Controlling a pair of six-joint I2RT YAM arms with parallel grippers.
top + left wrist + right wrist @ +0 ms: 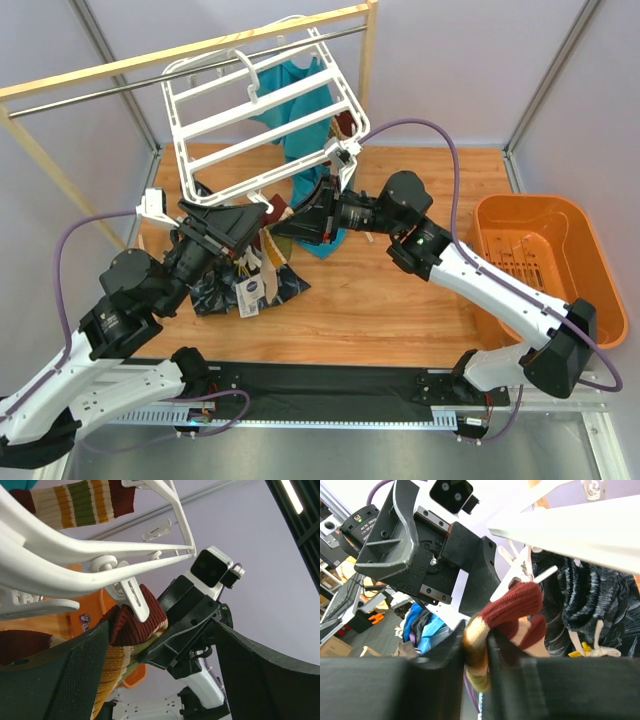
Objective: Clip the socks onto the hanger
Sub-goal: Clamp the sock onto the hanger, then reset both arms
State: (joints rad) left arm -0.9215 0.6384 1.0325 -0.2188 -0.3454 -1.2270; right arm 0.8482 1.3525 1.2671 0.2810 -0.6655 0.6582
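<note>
The white hanger [172, 120] hangs from the metal rail. Below its near edge my two grippers meet. My right gripper [300, 222] is shut on a striped sock with a maroon toe [516, 605], held up at a white dangling clip [521, 576]. In the left wrist view the same sock [131, 626] sits just under a clip [131, 596] on the hanger [75, 560]. My left gripper [245, 222] is open with its jaws wide apart. The sock drapes along its left finger [50, 680]. Another striped sock [75, 502] hangs clipped on the frame.
A teal cloth [300, 110] hangs inside the frame. A dark navy patterned cloth [215, 285] hangs by the left gripper. An orange basket [540, 250] stands at the right. The wooden rack [200, 50] and its metal rail [100, 97] cross the back.
</note>
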